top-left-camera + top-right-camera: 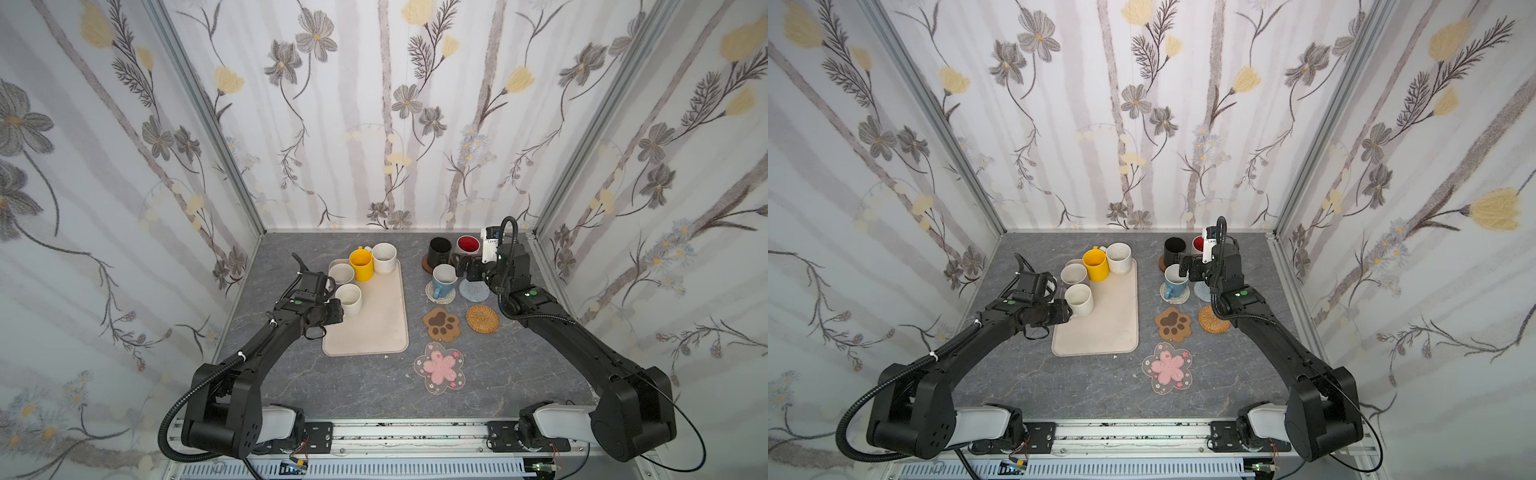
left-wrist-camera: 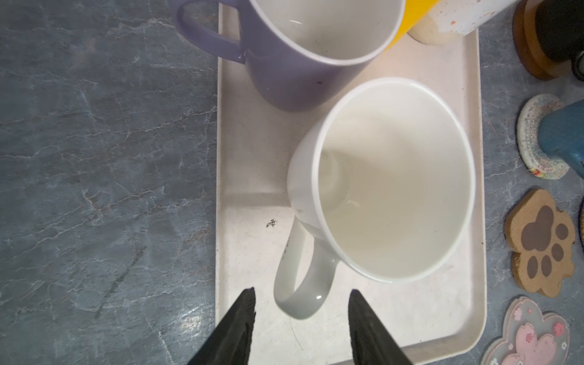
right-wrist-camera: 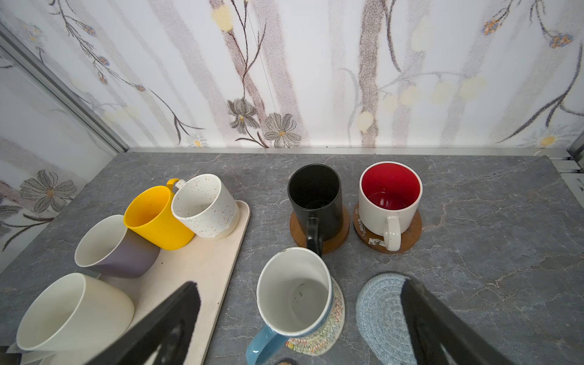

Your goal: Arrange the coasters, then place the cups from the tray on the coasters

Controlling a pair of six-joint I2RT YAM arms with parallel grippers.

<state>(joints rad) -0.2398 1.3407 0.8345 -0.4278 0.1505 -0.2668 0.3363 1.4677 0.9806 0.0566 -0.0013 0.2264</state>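
Loosely, left gripper (image 2: 301,290) spreads astride off-white cup (image 2: 395,180) handle near tray (image 2: 246,246) rim; right gripper (image 3: 300,282) gapes wide.

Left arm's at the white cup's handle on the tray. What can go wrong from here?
1. The left pincer straddles only the handle of the off-white cup; lifted so, it may swing or slip.
2. The lilac cup stands close beside it and might get knocked.
3. The right pincer, open, hangs by the light blue cup; retreating could clip its rim.
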